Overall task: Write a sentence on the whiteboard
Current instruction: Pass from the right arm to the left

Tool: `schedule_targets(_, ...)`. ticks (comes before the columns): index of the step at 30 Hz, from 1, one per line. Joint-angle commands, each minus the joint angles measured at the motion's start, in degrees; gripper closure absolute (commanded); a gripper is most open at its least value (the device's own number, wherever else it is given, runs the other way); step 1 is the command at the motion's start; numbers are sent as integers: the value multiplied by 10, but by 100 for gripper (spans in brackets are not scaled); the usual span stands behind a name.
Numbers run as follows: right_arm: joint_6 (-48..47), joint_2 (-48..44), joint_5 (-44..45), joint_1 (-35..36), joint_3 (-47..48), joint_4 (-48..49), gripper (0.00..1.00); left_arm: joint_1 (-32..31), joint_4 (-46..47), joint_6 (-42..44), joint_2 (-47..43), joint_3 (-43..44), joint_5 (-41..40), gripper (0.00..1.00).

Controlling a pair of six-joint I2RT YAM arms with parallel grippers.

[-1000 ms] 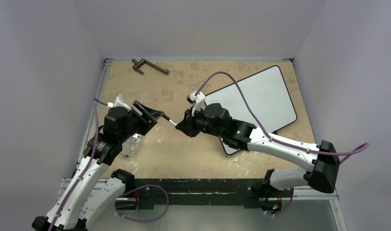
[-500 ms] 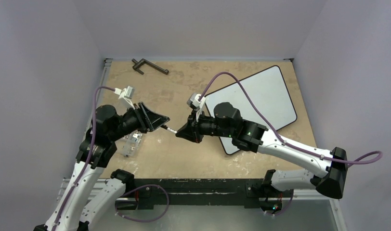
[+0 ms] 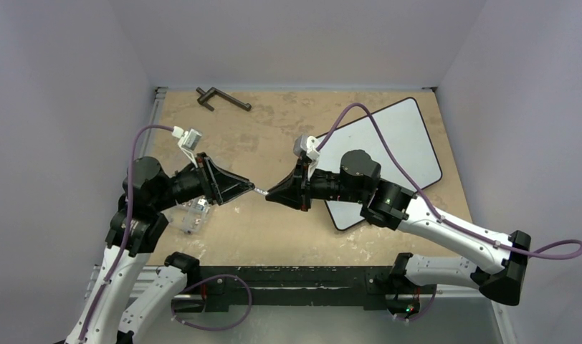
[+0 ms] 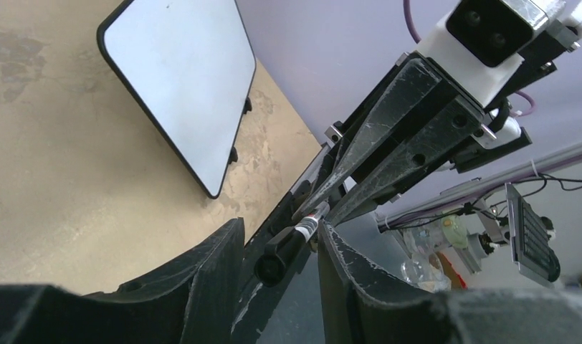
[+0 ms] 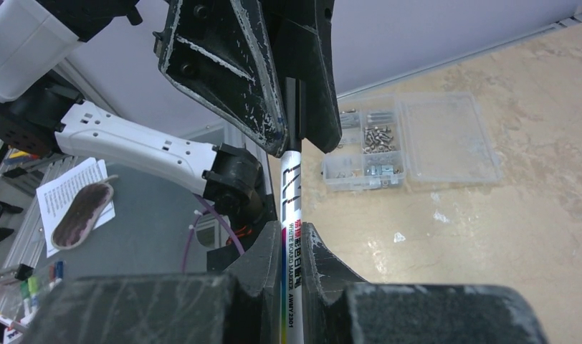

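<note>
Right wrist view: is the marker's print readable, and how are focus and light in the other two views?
Right wrist view: the print on the marker is sharp and readable, with no glare on it. Left wrist view: the whiteboard is evenly lit, without bright spots. Top view: soft, flat light, only faint shadows, everything in focus.
</note>
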Motion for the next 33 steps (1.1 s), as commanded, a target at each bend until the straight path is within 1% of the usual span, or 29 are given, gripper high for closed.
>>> schedule_targets(1, -22, -7, -28, -4, -2, 28, 100, 5, 64, -20, 1, 7, 60, 63)
schedule_targets(5, -24, -8, -35, -6, -2, 27, 100, 6, 69, -23, 4, 9, 66, 70)
schedule_targets(8, -26, -11, -32, -8, -2, 28, 100, 6, 64, -21, 5, 11, 67, 79)
schedule_targets(11, -26, -15, -29, -10, -3, 29, 100, 6, 50, -15, 5, 15, 65, 81)
schedule_targets(12, -26, -15, -28, -10, -3, 30, 100, 6, 44, -11, 4, 18, 62, 83)
schedule_targets(13, -26, -16, -28, -11, -3, 30, 100, 6, 38, -9, 3, 20, 58, 88)
schedule_targets(15, -26, -16, -27, -11, -4, 32, 100, 6, 30, -8, 4, 22, 52, 100)
schedule_targets(17, -19, -16, -21, -10, -4, 35, 100, 6, 35, -19, 2, 17, 38, 100)
schedule_targets(18, -14, -16, -16, -11, -5, 38, 89, 6, 47, -32, -2, 10, 27, 100)
schedule_targets(19, -3, -17, -12, -11, -7, 44, 62, 6, 72, -55, -6, 0, 18, 100)
schedule_targets(20, 8, -20, -9, -11, -9, 55, 45, 6, 93, -74, -11, -11, 8, 100)
schedule_targets(21, 26, -23, -6, -11, -15, 71, 32, 6, 115, -93, -15, -20, 0, 100)
schedule_targets(22, 52, -25, -1, -11, -22, 95, 24, 6, 131, -108, -17, -27, -9, 100)
schedule_targets(23, 76, -24, 0, -11, -31, 120, 19, 6, 148, -124, -19, -32, -19, 100)
schedule_targets(25, 125, -17, -2, -11, -42, 166, 14, 6, 185, -154, -20, -44, -35, 100)
schedule_targets(28, 178, -13, 12, -11, -57, 218, 14, 6, 246, -198, -16, -55, -48, 100)
schedule_targets(31, 201, -19, 19, -12, -62, 259, 20, 6, 284, -224, -14, -60, -64, 100)
schedule_targets(33, 207, -21, 27, -12, -51, 260, 29, 6, 303, -237, -15, -67, -75, 100)
